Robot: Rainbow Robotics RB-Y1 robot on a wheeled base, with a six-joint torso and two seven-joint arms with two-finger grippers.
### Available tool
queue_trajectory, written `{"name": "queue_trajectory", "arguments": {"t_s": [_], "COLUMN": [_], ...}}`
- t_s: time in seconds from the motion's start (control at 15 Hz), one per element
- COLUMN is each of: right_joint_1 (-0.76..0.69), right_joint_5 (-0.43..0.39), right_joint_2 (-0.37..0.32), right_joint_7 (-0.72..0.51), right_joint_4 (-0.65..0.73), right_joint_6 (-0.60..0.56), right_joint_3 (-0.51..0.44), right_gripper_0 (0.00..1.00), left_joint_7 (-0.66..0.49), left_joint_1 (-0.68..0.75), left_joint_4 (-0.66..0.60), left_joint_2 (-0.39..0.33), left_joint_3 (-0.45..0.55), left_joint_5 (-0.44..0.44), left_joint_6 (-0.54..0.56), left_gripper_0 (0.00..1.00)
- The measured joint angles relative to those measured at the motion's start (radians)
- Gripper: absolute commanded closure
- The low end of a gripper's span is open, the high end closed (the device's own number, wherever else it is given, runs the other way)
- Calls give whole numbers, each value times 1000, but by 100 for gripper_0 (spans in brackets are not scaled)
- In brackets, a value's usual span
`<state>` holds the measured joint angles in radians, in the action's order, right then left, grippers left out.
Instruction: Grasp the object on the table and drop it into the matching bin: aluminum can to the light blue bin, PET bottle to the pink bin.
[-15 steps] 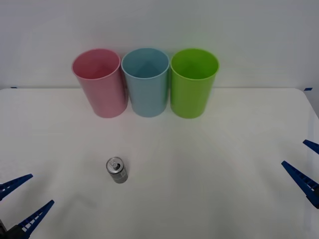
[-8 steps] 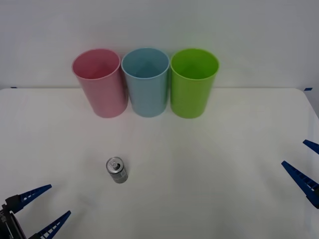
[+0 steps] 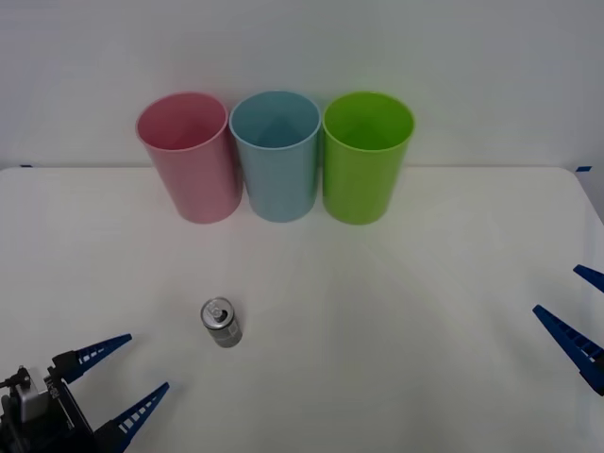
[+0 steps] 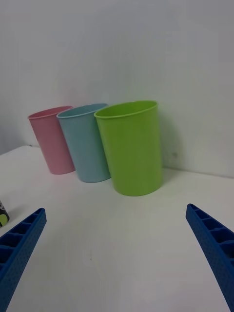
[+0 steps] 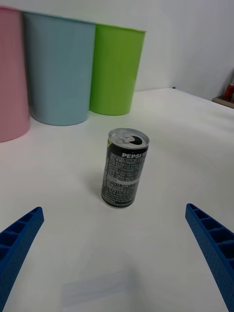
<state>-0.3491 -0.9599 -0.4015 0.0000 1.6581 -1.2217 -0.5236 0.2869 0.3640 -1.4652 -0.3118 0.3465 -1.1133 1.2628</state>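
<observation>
Broadly, bench (image 3: 453, 311) bare white. Pink bin (image 3: 189, 156), blue bin (image 3: 276, 156), green bin (image 3: 366, 156) in a touching row at 12 o'clock, mouths up for drops. Left end effector (image 3: 118, 377) at 7 o'clock, fingers apart, lined on can (image 3: 222, 323). Right end effector (image 3: 576, 316) idle at 3 o'clock, spread. Can upright, silver top, dark label.

plain pale wall (image 3: 302, 47) behind, even soft light, small red object (image 5: 229, 90) at the far edge

I see my blue ribbed left gripper (image 3: 123, 377) spread wide, low near-left; my right gripper (image 3: 576, 316) sits parked far right, fingers apart.
</observation>
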Motion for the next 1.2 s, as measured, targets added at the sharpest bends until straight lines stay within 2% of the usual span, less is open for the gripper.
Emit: {"name": "queue_trajectory", "arguments": {"t_s": [0.4,0.67,0.93,1.2], "right_joint_1": [0,0,0,0], "right_joint_5": [0,0,0,0], "right_joint_2": [0,0,0,0], "right_joint_7": [0,0,0,0], "right_joint_4": [0,0,0,0], "right_joint_6": [0,0,0,0], "right_joint_3": [0,0,0,0], "right_gripper_0": [0,0,0,0], "left_joint_7": [14,26,30,45], "left_joint_1": [-89,-182,-228,-265], "left_joint_4": [46,155,195,205], "left_joint_2": [52,57,65,117], "left_joint_3": [-2,-35,-77,-67], "left_joint_5": [-117,-146,-148,-198], "left_joint_6": [-17,-17,-24,-34], "left_gripper_0": [0,0,0,0]}}
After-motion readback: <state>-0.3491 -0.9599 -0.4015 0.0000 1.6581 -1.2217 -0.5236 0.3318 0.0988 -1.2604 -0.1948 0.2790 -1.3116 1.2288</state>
